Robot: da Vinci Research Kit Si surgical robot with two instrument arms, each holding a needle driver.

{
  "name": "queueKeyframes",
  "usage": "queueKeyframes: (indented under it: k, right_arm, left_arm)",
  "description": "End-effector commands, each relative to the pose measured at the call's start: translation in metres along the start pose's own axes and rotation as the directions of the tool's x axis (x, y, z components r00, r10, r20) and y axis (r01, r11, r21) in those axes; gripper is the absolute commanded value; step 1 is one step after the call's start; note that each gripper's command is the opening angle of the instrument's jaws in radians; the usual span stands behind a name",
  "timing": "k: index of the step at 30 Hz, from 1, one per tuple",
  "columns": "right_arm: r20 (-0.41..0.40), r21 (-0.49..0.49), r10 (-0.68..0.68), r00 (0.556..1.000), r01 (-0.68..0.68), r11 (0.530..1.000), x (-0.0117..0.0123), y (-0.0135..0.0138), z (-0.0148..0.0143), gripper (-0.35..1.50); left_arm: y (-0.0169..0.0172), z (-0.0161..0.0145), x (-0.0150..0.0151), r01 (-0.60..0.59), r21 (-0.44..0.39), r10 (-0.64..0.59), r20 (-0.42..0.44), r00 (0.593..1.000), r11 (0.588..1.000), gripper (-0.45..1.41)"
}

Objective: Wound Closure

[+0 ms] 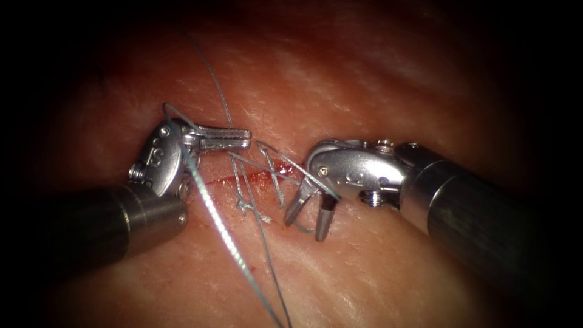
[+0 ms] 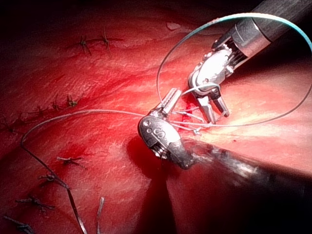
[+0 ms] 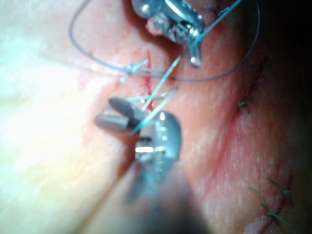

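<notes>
The cut (image 1: 243, 180) runs across the tissue (image 1: 376, 73) as a short red line, with a knotted stitch (image 1: 246, 203) already sitting on it. Thread (image 1: 221, 228) crosses the cut in several strands and sweeps in a wide loop above it. Just above the cut's left end, the left tool (image 1: 228, 138) has its jaws pressed together on the thread. At the cut's right end, the right tool (image 1: 310, 215) points down with its jaws spread apart, thread draped over it but nothing gripped. I cannot make out the needle anywhere near the cut.
</notes>
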Motion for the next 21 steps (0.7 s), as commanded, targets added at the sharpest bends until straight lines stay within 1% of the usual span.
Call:
queueKeyframes:
  k: [1,4,5,6,13,21]
  right_arm:
    - [0.001,-0.003,-0.004,1.0,0.004,1.0,-0.0001,0.0011,-0.0003,0.05]
    - [0.001,-0.008,-0.002,1.0,0.002,1.0,0.0005,0.0016,-0.0001,-0.15]
    - [-0.001,-0.004,-0.001,1.0,0.001,1.0,0.0007,0.0019,0.0,-0.32]
    - [-0.002,-0.004,0.005,1.0,-0.005,1.0,0.0009,0.002,0.0,-0.35]
    - [-0.013,0.005,0.016,1.0,-0.015,1.0,0.0011,0.0027,-0.0006,-0.35]
    - [-0.092,-0.111,0.062,0.994,-0.072,0.991,0.001,0.002,-0.0039,-0.35]
  left_arm:
    - [-0.0004,0.0002,-0.0007,-0.001,0.0,0.001,-0.001,1.0,1.0,-0.45]
    - [-0.0004,0.0,-0.0006,0.0,0.004,0.0,-0.002,1.0,1.0,-0.45]
    - [-0.0004,-0.0001,-0.0006,0.0,0.005,0.0,-0.002,1.0,1.0,-0.45]
    - [-0.0004,-0.0001,-0.0006,0.0,0.006,0.0,-0.002,1.0,1.0,-0.45]
    - [-0.0003,-0.0005,-0.0005,0.001,0.015,-0.001,-0.003,1.0,1.0,-0.45]
    - [0.0007,-0.0017,-0.0007,-0.001,-0.003,0.001,0.014,1.0,1.0,-0.45]
